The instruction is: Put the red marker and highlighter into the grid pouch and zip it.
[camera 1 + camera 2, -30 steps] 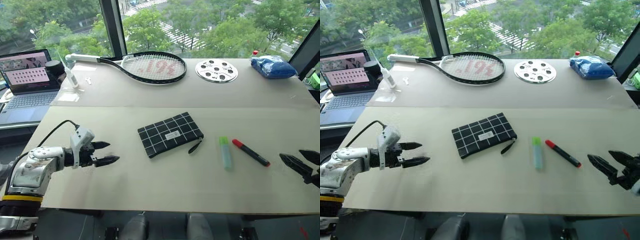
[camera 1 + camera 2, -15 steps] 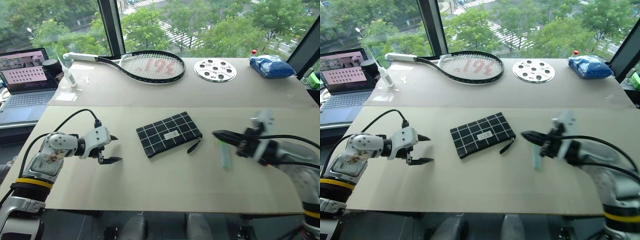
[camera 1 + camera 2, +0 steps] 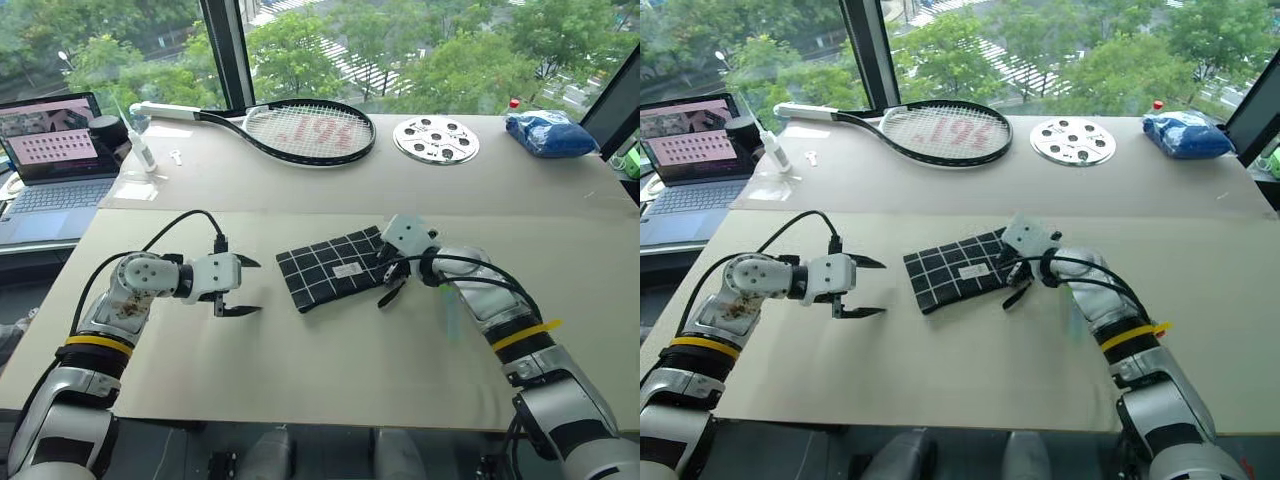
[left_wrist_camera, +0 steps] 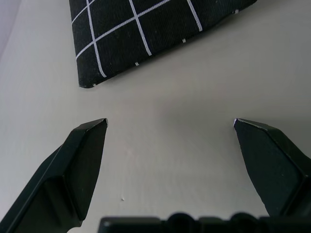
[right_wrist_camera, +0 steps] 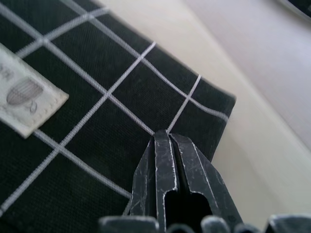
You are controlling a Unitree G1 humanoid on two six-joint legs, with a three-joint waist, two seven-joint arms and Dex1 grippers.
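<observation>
Right claw (image 5: 167, 141) clenched, both black fingers pressed flat together over the pouch (image 3: 335, 268), near its right corner; seen only in the wrist view, the head views hiding those fingers behind the white wrist block at centre frame. Whether fabric is pinched between them cannot be told. Also in that wrist view: coarse black weave, thin white grid lines, one small white label.

Left claw (image 3: 243, 287) released, two pointed black fingers spread wide, at left of centre, just off the pouch's left corner and apart from it. From the left wrist view, that corner over bare matte tabletop.

Pouch flat, rectangular, tilted, mid-table (image 3: 330, 370); one black strap (image 3: 391, 294) trailing at its right end under the right wrist. A pale green smear left of that forearm, perhaps the highlighter, too faint to tell.

Along the top: one racket (image 3: 300, 130), one round perforated disc (image 3: 436, 140), one blue bag (image 3: 548, 133), one laptop (image 3: 55, 150) at upper left.
</observation>
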